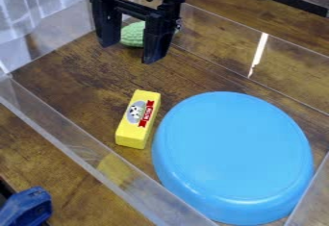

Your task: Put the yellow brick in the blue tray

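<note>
Gripper, black, two-fingered [131,53], with its fingers spread wide and nothing between them, at the top of the view. Yellow rectangular brick with a red strip and a small cartoon picture on top [138,122]: on the wooden surface [77,76], outside the large round light-blue plastic tray [234,153] and just beside its rim. Green bumpy object [133,35]: behind the fingers. Clear plastic bin wall [77,141]: on the far side of the brick from the tray.

The step in hand is judged to be the approach; the grasp is not yet made. Principal hazards: (a) the brick lies close to the tray, so a finger lowered on that side could land on the rim, tipping or pushing the dish; (b) the brick lies at a slant, so fingers closing out of line with its long sides could twist it or pinch only a corner; (c) a low carry could catch the brick against the rim; (d) release too near the edge could let it drop outside.
</note>
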`<state>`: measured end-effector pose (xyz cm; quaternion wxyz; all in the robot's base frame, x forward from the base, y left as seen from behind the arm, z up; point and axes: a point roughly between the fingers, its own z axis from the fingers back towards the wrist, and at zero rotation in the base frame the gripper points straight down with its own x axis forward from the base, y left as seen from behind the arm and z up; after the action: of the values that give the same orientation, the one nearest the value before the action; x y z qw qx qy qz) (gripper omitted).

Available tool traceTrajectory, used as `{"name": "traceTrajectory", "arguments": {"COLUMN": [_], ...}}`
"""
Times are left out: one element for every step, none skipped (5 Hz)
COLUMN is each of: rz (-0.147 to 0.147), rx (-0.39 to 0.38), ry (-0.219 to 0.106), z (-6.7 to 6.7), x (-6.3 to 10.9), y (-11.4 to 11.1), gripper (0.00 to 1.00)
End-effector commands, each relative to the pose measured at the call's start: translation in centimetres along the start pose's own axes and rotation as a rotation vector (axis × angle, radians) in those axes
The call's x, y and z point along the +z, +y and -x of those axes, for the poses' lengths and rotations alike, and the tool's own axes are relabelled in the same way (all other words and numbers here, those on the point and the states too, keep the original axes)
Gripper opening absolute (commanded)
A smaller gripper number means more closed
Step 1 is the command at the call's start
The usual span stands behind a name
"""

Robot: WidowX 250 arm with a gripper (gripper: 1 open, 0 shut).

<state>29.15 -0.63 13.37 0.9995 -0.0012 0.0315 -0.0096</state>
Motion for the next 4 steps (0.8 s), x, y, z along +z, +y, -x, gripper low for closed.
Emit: {"name": "traceTrajectory", "arguments": {"rz": [0.008,0.02,0.025,0.03], "rx": [0.002,0.006,0.007,0.007], "ry": [0.009,0.014,0.021,0.027], "z": [0.3,0.7,0.9,1.0], "x": [-0.7,-1.6,-2.3,-2.9], "y": [-0.2,-0.6,-0.8,-0.9], "gripper": [1.0,1.0,1.0,1.0]}}
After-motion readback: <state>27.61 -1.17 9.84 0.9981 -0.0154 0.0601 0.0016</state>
